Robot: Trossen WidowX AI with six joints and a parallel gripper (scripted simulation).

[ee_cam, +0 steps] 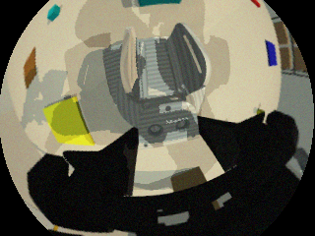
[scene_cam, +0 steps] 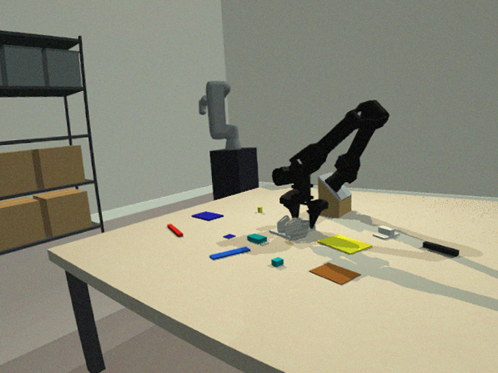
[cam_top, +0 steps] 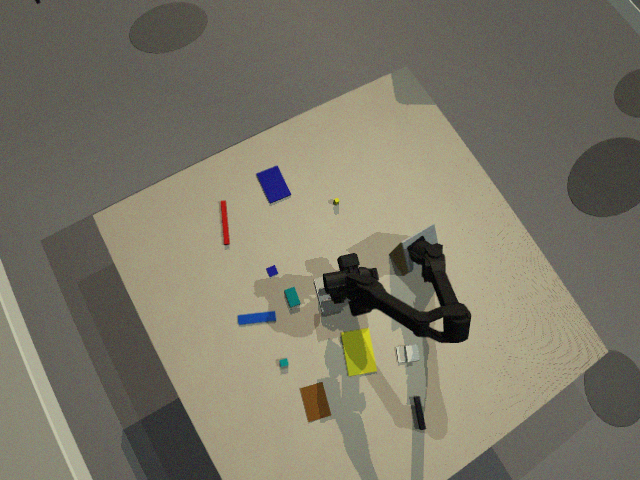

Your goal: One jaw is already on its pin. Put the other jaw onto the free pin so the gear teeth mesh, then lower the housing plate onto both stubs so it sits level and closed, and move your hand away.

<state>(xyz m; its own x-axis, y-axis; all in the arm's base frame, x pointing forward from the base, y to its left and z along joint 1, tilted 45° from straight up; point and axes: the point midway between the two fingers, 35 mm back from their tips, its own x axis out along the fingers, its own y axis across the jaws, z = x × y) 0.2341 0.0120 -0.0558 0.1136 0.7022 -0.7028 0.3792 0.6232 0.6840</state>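
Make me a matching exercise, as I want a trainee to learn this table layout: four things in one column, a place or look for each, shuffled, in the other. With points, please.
Things
1. Red bar (cam_top: 224,222) (scene_cam: 174,230) (ee_cam: 255,2)
2. Yellow plate (cam_top: 358,351) (scene_cam: 345,243) (ee_cam: 68,120)
3. Black bar (cam_top: 419,412) (scene_cam: 440,248)
4. Ribbed assembly (scene_cam: 292,228) (ee_cam: 116,88)

Places or looks
A. Grey, with two raised lobes side by side
B. Near the large dark blue plate (cam_top: 273,184) (scene_cam: 207,215) (ee_cam: 271,53)
C. Flat, partly in shadow, near the orange-brown plate (cam_top: 310,402) (scene_cam: 335,273) (ee_cam: 31,68)
D. Near the small white piece (cam_top: 412,353) (scene_cam: 386,230)

Pairs
1-B, 2-C, 3-D, 4-A
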